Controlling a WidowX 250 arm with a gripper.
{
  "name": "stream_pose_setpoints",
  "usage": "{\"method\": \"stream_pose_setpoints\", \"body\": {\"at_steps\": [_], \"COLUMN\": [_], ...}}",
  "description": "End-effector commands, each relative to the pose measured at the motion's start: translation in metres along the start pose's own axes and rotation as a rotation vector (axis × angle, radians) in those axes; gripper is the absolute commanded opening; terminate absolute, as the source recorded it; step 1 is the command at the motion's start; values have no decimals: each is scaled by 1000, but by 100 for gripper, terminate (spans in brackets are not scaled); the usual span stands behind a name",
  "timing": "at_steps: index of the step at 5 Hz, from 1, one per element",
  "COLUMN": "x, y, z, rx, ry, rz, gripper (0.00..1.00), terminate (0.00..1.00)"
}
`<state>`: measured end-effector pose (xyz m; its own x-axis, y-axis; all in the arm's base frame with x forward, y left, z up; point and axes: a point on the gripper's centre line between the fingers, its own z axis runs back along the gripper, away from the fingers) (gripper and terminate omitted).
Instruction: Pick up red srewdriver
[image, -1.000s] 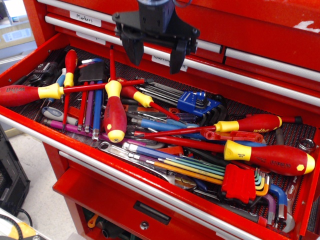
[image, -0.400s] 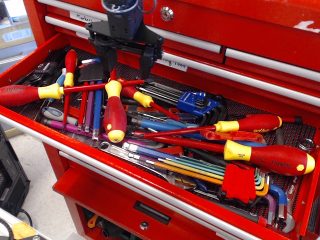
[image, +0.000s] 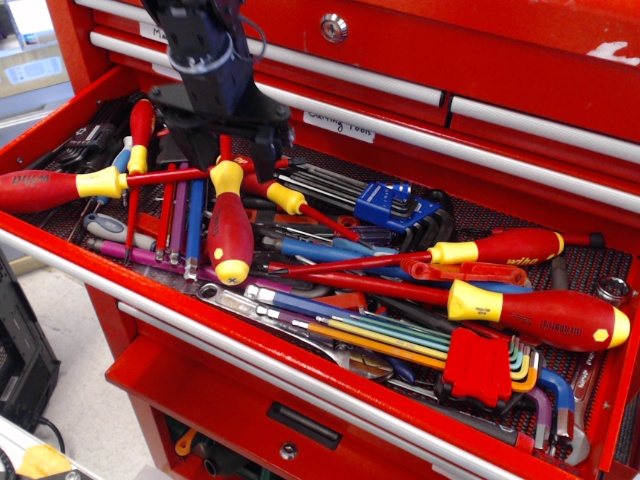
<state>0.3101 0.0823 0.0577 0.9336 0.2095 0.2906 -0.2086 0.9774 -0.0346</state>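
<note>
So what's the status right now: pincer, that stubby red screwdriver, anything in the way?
Pincer open, straddling the shaft above the yellow collar. Short fat red-handled screwdriver not gripped, lying in the drawer. Long thin red screwdriver shaft crosses right under the pincer.

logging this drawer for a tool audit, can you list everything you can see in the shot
short fat red screwdriver with yellow collar and yellow end cap: 1, red and yellow, drawer left-centre, shaft pointing up toward the gripper
big red screwdriver with black lettering: 1, red and yellow, front right
slimmer red screwdrivers with yellow collars: at least 4, red and yellow, one at far left, one right of centre
blue folding hex key holder: 1, blue, centre back
rainbow hex keys: 1 set, multicoloured, centre front
red hex key holder: 1, red, front right
red metal tool chest drawer: 1, red, open
black gripper: 1, black, upper left, jaws open over the short screwdriver's shaft
</note>
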Motion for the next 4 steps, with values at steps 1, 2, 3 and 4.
{"method": "stream_pose_setpoints", "body": {"at_steps": [1,2,3,4], "x": [5,3,-2,-13], "y": [7,17,20,21], "z": [-15,-16,-21,-40], "rx": [-44,-58,-72,-106], "ry": [-63,-51,-48,-85], "rz": [-29,-30,-25,-14], "gripper": [100,100,100,100], "terminate": [0,0,0,0]}}
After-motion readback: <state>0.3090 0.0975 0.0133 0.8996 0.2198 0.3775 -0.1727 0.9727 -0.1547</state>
